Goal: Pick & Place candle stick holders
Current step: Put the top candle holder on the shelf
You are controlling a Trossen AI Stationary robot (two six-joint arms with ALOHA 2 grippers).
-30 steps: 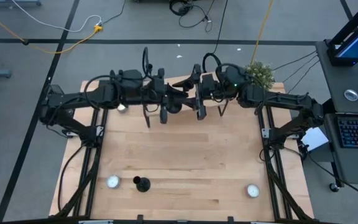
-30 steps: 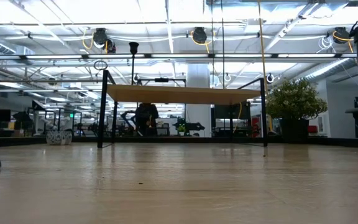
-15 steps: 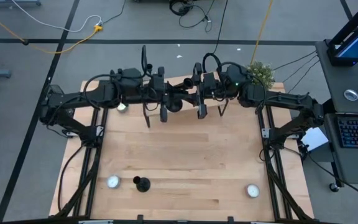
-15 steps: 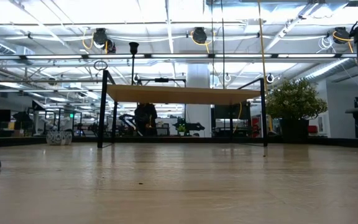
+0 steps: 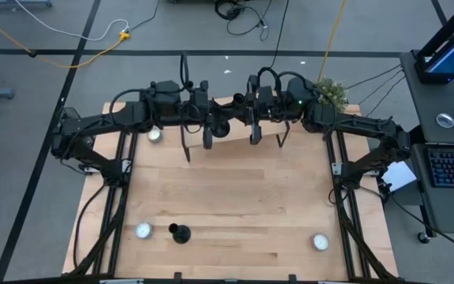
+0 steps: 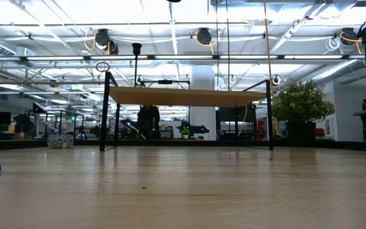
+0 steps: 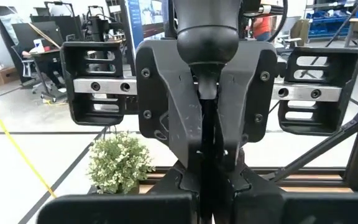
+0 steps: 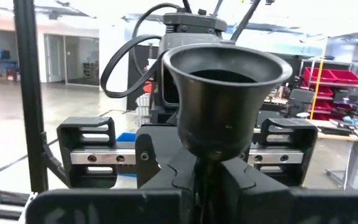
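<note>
One black candle stick holder (image 5: pixel 221 130) is held upright in the air between my two grippers, over the far middle of the table. Its bell-shaped cup (image 8: pixel 225 93) shows large in the right wrist view, and its thin stem (image 7: pixel 207 87) shows in the left wrist view. My right gripper (image 5: pixel 251 126) is shut on it from the right, just under the cup. My left gripper (image 5: pixel 211 130) is shut on it from the left, lower on the stem. A second candle stick holder (image 5: pixel 180 233) stands on its round base near the table's near left corner. A third stands on the raised wooden shelf. My left gripper pinches the lower part of the thin stem (image 7: pixel 207 163) between its two fingers, coming level from the table's left, below my right gripper's fingers. The holder stands upright, clear of the table. My right gripper pinches the stem right under the cup (image 8: pixel 207 163) between its two fingers, coming level from the table's right. The cup stands above the fingers with its mouth up. The holder is clear of the table.
Small white discs lie on the table at the near left (image 5: pixel 143 230), the near right (image 5: pixel 320 241) and the far left (image 5: pixel 155 136). A small green plant (image 5: pixel 329 93) stands at the far right corner. The bare wooden table top (image 5: pixel 235 197) lies between.
Both grippers, with the candle stick holder between them, have shifted a little toward the table's far edge. Neither has opened or let go.
</note>
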